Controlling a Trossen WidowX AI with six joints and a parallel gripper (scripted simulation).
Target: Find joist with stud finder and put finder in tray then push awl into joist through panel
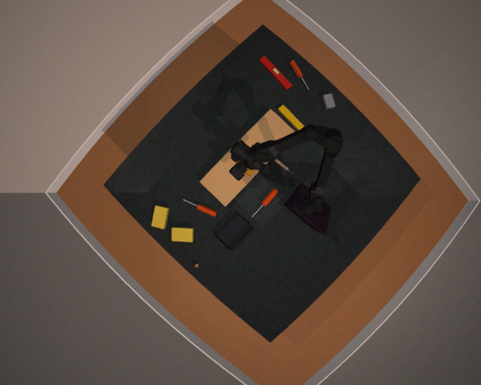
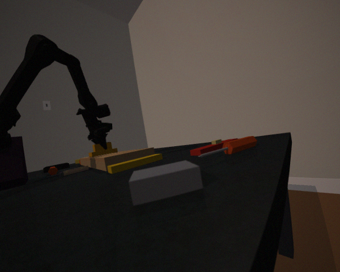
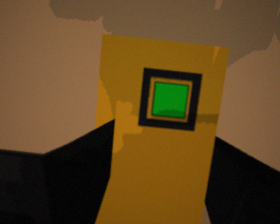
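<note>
Tool (image 3: 159, 187) tips hidden behind stud finder (image 3: 163, 140)

Stud finder (image 3: 161, 140) on floor panel (image 1: 232, 182)

The surface carries three orange-handled awls (image 1: 297, 72) (image 1: 202, 208) (image 1: 267, 200), three loose yellow blocks (image 1: 291, 117) (image 1: 159, 216) (image 1: 182, 234), and one yellow stud finder (image 3: 159, 154). There is one each of tan panel (image 1: 220, 182), red level (image 1: 275, 72), grey block (image 1: 328, 100), dark tray (image 1: 233, 230) and pencil-like stick (image 1: 284, 165).
</note>
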